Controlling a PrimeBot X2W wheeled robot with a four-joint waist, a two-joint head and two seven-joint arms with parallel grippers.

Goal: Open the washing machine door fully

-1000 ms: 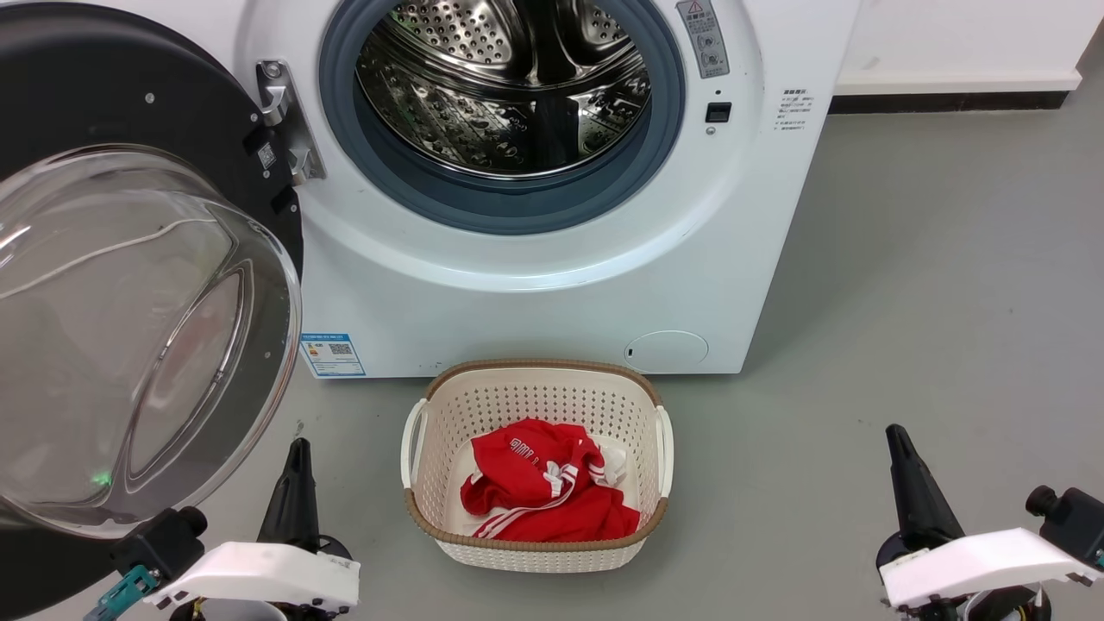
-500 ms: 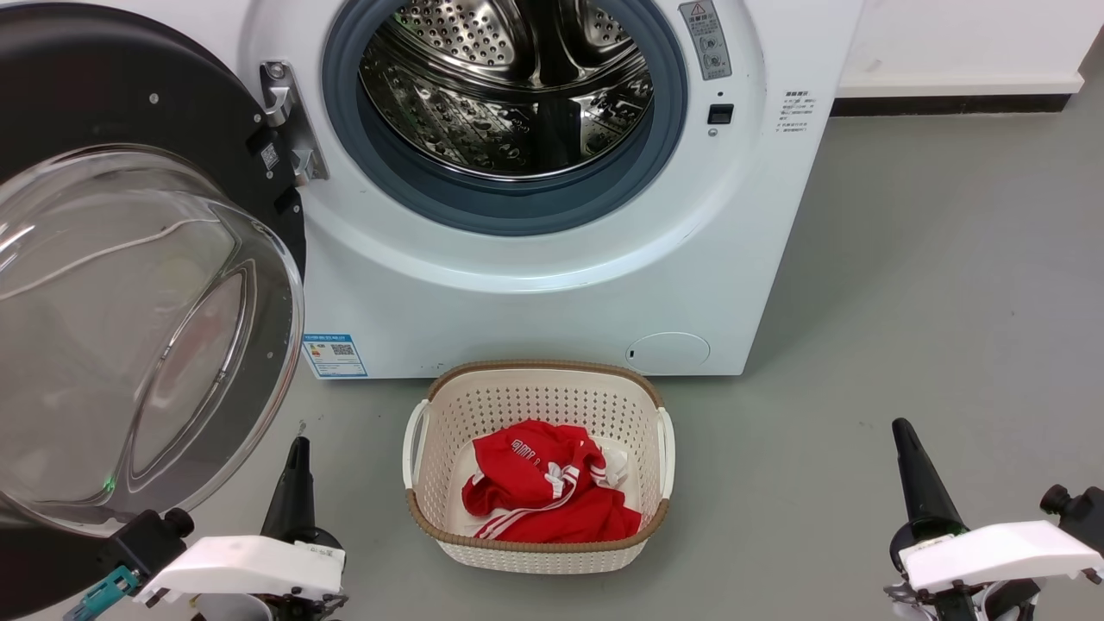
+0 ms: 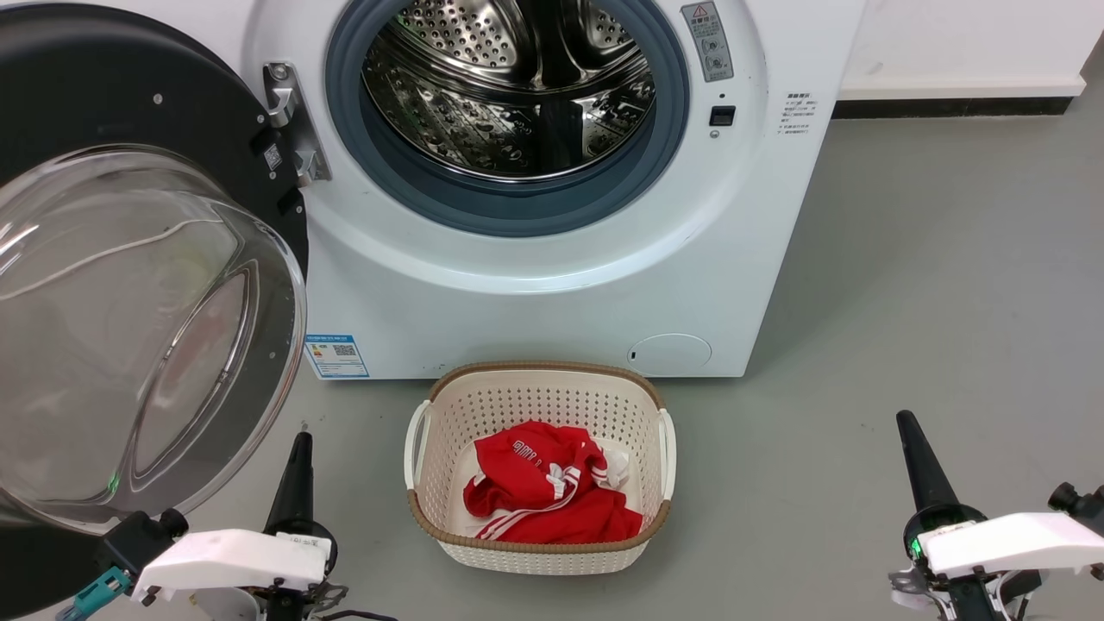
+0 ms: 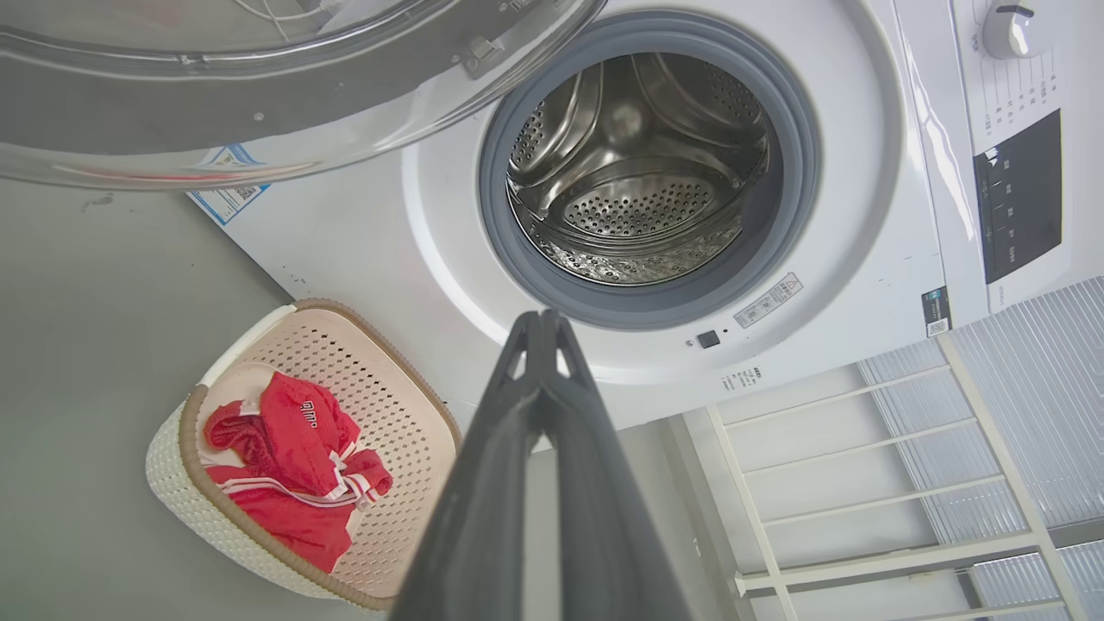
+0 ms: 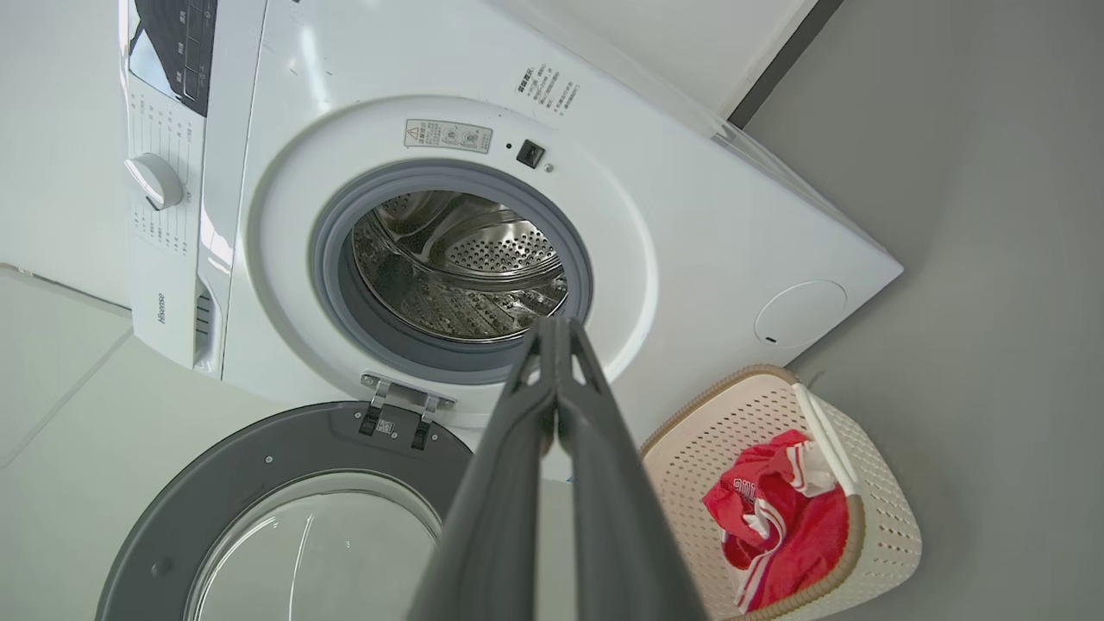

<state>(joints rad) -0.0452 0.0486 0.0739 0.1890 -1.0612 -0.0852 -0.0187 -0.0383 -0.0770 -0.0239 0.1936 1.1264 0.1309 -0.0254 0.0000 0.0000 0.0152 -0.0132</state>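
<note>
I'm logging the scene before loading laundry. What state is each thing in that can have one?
Large round glossy black washing machine door: swung open to the robot's left.
Perforated steel drum: exposed, nothing seen inside.
Round white flap low on the washing machine: closed.
Cream perforated laundry basket: holds a crumpled red garment.
Left gripper: fingers shut, empty.
Right gripper: fingers shut, empty.

Room in soft, even light: a smooth grey floor (image 3: pixel 949 259) is spreading ahead of the left end effector (image 3: pixel 301 440) and the right end effector (image 3: pixel 907 423), carrying hardly a shadow. Far ahead of the right end effector, a white wall (image 3: pixel 966 34) is coming down to a white ledge (image 3: pixel 957 84) and a dark baseboard (image 3: pixel 949 105). In the left wrist view, a white-framed panel (image 4: pixel 1044 371) of ribbed translucent sheets is standing just right of the left end effector's tips.
</note>
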